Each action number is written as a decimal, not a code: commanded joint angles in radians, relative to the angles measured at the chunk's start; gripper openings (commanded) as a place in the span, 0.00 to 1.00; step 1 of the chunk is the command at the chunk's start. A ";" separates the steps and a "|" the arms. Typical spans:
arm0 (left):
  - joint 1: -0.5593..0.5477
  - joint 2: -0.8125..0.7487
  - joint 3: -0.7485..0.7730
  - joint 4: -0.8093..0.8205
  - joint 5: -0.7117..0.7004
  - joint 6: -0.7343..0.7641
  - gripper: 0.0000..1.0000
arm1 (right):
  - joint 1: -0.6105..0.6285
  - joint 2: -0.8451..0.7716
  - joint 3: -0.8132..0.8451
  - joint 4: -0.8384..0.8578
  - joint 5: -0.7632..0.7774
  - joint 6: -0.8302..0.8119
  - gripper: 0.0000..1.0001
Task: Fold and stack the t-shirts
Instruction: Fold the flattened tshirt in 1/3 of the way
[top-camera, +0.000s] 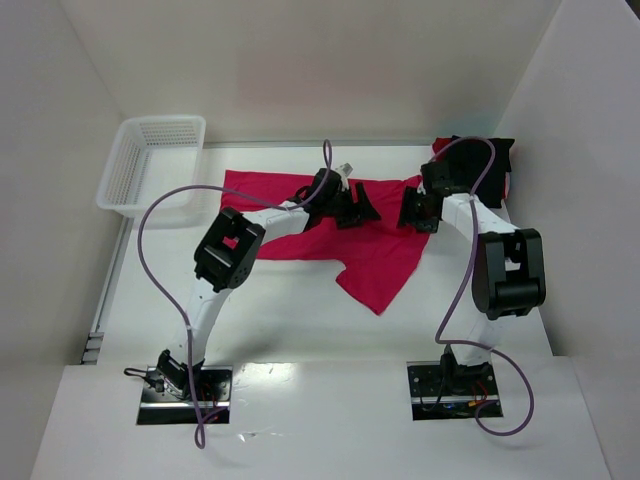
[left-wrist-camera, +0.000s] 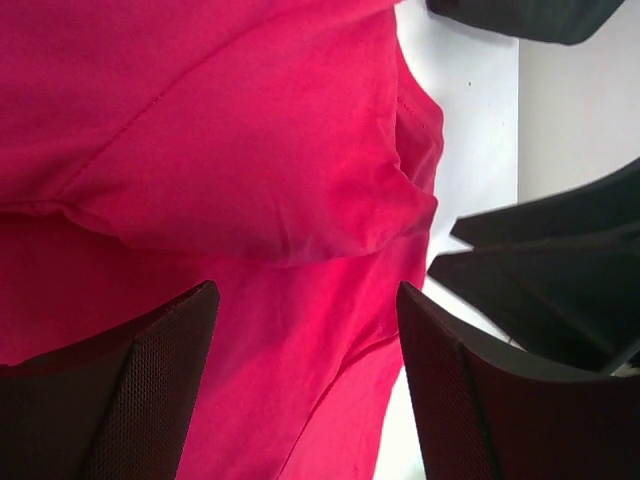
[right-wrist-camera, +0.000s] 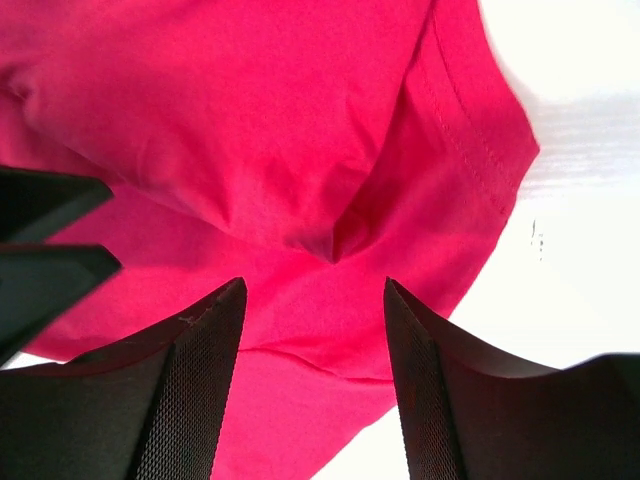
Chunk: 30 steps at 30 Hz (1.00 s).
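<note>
Bright, even light floods the white table (top-camera: 300, 320) around the red t-shirt (top-camera: 380, 255).
Glare bleaches the table's near edge in front of the t-shirt; only faint, soft shadows lie along its near hem. In the right wrist view the table right of the t-shirt is overexposed and smeared; the fabric's folds are sharp.

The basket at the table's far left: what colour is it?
White. The basket shows best in the top external view.
</note>
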 joint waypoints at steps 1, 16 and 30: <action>-0.014 0.037 0.041 0.058 -0.019 -0.026 0.80 | 0.006 -0.047 -0.022 0.010 0.011 0.008 0.64; -0.005 0.048 0.060 0.060 -0.019 -0.026 0.80 | 0.006 0.046 -0.013 0.077 -0.018 0.008 0.62; 0.014 0.030 0.060 0.060 0.009 -0.017 0.80 | 0.006 0.082 -0.003 0.149 -0.019 0.017 0.47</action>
